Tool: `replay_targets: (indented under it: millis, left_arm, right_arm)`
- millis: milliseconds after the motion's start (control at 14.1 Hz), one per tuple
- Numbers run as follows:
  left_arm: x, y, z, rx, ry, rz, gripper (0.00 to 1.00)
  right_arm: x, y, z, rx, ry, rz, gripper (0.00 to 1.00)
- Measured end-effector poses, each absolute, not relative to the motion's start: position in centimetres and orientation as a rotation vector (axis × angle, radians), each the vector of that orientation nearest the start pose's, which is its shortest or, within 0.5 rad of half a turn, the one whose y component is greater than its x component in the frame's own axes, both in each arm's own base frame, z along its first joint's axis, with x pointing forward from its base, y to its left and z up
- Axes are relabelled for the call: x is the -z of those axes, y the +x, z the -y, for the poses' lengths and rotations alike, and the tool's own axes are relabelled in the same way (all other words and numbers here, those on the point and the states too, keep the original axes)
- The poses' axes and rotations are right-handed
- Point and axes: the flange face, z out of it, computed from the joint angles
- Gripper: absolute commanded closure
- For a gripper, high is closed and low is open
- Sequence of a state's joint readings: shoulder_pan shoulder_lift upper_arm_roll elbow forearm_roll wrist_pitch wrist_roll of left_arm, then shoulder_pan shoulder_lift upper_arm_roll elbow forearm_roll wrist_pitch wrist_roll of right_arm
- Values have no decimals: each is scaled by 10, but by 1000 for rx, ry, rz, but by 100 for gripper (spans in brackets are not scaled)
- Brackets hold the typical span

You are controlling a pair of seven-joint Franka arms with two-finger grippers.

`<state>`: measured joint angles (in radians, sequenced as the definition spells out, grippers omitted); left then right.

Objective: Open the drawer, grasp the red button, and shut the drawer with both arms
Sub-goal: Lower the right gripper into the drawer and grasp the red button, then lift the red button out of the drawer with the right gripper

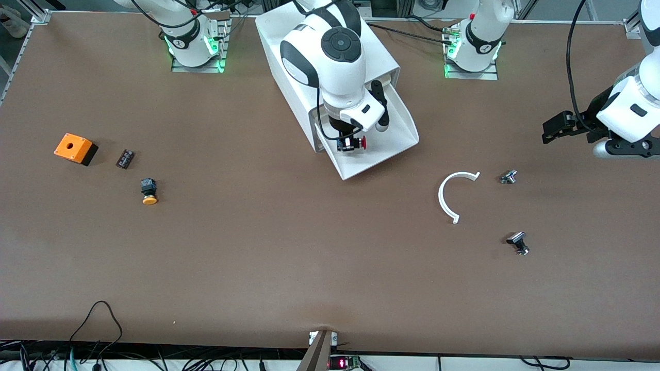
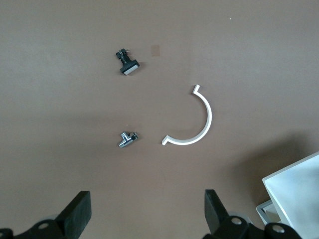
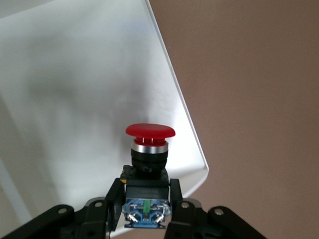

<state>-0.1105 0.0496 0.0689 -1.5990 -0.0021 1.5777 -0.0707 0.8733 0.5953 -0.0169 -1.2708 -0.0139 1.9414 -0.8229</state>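
The drawer [image 1: 397, 136] is pulled out of the white cabinet [image 1: 379, 49], which lies between the two arm bases. My right gripper [image 1: 350, 143] is over the open drawer and is shut on the red-capped button [image 1: 356, 143]. In the right wrist view the button [image 3: 148, 149] sits between the two fingers with its black body clamped, above the white drawer floor [image 3: 75, 89]. My left gripper [image 1: 559, 126] is open and empty, held above the table at the left arm's end; its two fingers [image 2: 77, 214] show wide apart over bare table.
A white half ring [image 1: 451, 196] and two small metal parts [image 1: 509, 176] [image 1: 518, 242] lie toward the left arm's end. An orange box with a hole [image 1: 75, 148], a small black piece [image 1: 125, 158] and a yellow-orange capped button [image 1: 149, 191] lie toward the right arm's end.
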Motion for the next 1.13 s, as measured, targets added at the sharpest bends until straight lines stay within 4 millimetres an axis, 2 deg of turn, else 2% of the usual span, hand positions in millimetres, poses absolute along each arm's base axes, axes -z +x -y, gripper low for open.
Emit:
replay_targets:
  millis: [142,284,426,709,922,1135]
  left_arm:
    - [-584,566,29,-118,-3134,33,0]
    - [-584,565,38,-123,-3134,8,0]
    - [-586,564,45,-128,-3133,-11,0]
    - [-595,563,49,-125,-3134,-19,0]
    - [-596,563,48,-123,-3134,-16,0]
    - [-596,563,48,-124,-3134,-13,0]
  right_arm:
    - [-454,492,-528,-132,2103,-2265,68]
    - [-496,513,-491,-171,2149,-2173,67]
    - [-514,537,-455,-190,2196,-2075,67]
    - [-502,586,-402,-213,2320,-1892,67]
    - [-492,611,-369,-202,2402,-1794,67]
    - [-492,635,-326,-195,2465,-1701,67]
